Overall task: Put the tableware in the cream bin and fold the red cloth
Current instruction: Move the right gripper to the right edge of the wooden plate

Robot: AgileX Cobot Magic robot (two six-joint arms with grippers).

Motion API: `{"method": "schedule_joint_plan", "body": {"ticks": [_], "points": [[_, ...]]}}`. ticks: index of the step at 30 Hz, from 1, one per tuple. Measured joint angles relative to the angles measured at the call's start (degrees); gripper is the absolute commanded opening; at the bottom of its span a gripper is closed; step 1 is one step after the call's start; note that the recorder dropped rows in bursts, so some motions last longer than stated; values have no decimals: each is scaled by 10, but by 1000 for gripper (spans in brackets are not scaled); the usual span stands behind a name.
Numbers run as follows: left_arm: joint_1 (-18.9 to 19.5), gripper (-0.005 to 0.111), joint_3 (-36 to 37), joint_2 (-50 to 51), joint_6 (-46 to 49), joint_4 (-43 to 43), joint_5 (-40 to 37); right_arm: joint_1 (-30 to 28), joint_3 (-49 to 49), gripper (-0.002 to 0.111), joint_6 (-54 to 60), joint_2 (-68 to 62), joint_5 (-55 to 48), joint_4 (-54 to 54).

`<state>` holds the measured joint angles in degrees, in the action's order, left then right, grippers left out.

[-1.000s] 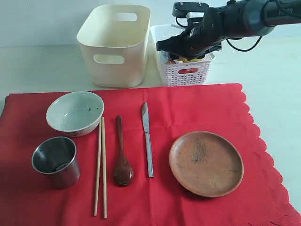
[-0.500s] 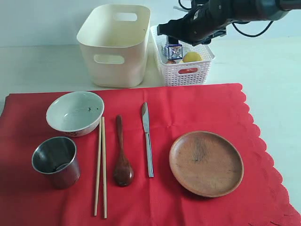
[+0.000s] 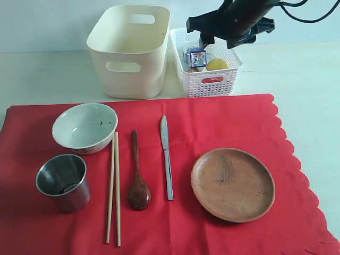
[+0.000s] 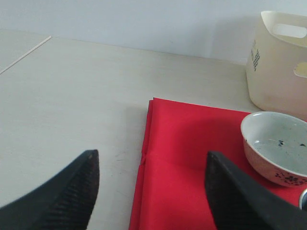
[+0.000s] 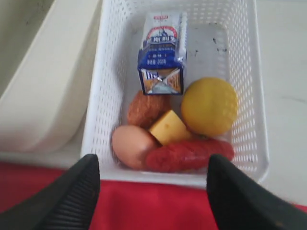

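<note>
Red cloth (image 3: 212,122) covers the near half of the table (image 3: 308,79), with its scalloped edge to the right. All the tableware lies on it. Nearest are the steel cup (image 3: 62,181) at the left and the brown plate (image 3: 232,184) at the right. Between them the chopsticks (image 3: 113,188), spoon (image 3: 138,180) and knife (image 3: 167,156) lie side by side, not touching. The bowl (image 3: 85,127) stands upright just behind the cup, close to the far ends of the chopsticks. The left gripper (image 4: 151,160) hangs over the cloth's left edge near the bowl, fingers spread wide with nothing between them. Behind the cloth, on bare table, stands the cream bin (image 3: 130,58). The white basket (image 3: 212,79) just to its right holds a carton (image 5: 162,50), a lemon (image 5: 209,106), an egg (image 5: 130,145) and other food. The right gripper (image 5: 151,160) hangs over the basket, fingers wide and gripping nothing.
</note>
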<state>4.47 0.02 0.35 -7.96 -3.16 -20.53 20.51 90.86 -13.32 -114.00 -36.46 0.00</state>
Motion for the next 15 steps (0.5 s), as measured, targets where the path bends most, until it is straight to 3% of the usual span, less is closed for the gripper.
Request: {"method": "schedule_joint_plan", "body": {"ticks": [15], "points": [[0, 62, 0, 0, 0, 0, 0, 0, 0, 62, 60, 68, -198, -7]]}}
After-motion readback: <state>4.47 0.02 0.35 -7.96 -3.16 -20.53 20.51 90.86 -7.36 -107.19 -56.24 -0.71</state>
